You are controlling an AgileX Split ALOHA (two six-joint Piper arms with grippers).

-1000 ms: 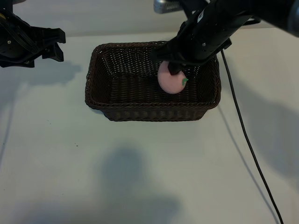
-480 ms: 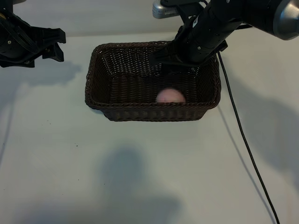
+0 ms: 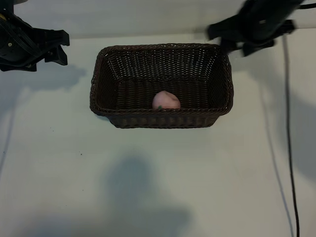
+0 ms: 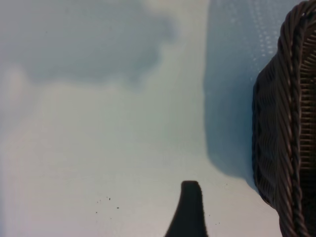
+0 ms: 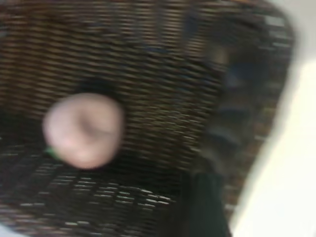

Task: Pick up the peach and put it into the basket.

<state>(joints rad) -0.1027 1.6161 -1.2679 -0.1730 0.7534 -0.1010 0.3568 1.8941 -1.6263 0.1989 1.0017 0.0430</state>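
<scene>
Since a second ago, the peach [image 3: 166,100] has dropped out of the right tool [image 3: 236,45] and now sits on the floor of the basket [image 3: 101,64], close to the near wall. Back then the right tool was over the middle of the basket with the peach in its grip. Now that tool has pulled away to the far right corner of the basket, just past the rim. It holds nothing. It shows as a dark smear, so I cannot tell how far apart its fingers are.

In the right wrist view the peach [image 5: 83,131] lies on the woven bottom of the basket [image 5: 207,74], with a bit of green at its edge.

The left tool [image 3: 58,47] is parked off to the left of the basket, over the white counter [image 3: 148,173]. Only one dark finger [image 4: 189,210] shows in the left wrist view, beside the basket wall [image 4: 286,138]. It holds nothing, and its fingers seem to be apart.

I think the putting-in step is done, since the peach is inside. What is left, I think, is for the right arm to go back to its resting place without bumping the basket rim.
</scene>
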